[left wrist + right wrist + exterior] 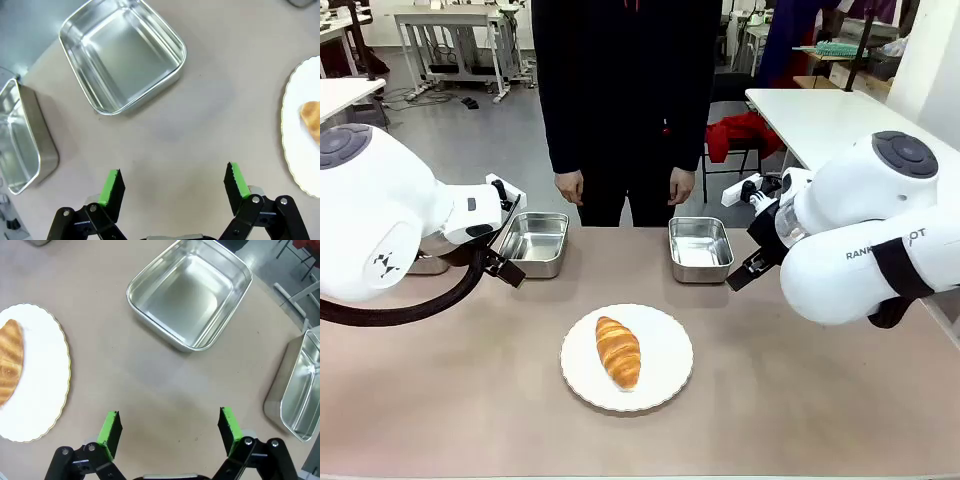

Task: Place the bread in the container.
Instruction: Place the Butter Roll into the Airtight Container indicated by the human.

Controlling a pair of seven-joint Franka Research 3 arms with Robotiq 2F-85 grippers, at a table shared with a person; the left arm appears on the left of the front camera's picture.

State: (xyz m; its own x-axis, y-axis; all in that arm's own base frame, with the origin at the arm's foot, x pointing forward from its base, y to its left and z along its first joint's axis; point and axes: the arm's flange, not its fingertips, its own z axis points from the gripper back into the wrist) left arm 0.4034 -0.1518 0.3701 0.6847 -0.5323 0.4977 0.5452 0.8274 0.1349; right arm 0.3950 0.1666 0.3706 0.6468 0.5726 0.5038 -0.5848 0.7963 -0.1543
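Observation:
The bread, a golden-brown croissant, lies on a white scalloped plate at the table's middle front. Two empty steel containers stand behind it, one at left and one at right. My left gripper hovers open over bare table, with a container ahead of it and the bread at the right edge. My right gripper is open too, above bare table; a container lies ahead and the bread on its plate to the left. Neither gripper holds anything.
A person stands at the far edge with both hands hanging down. One more steel pan sits beside the left arm, and another beside the right arm. Bare table lies between the plate and the pans.

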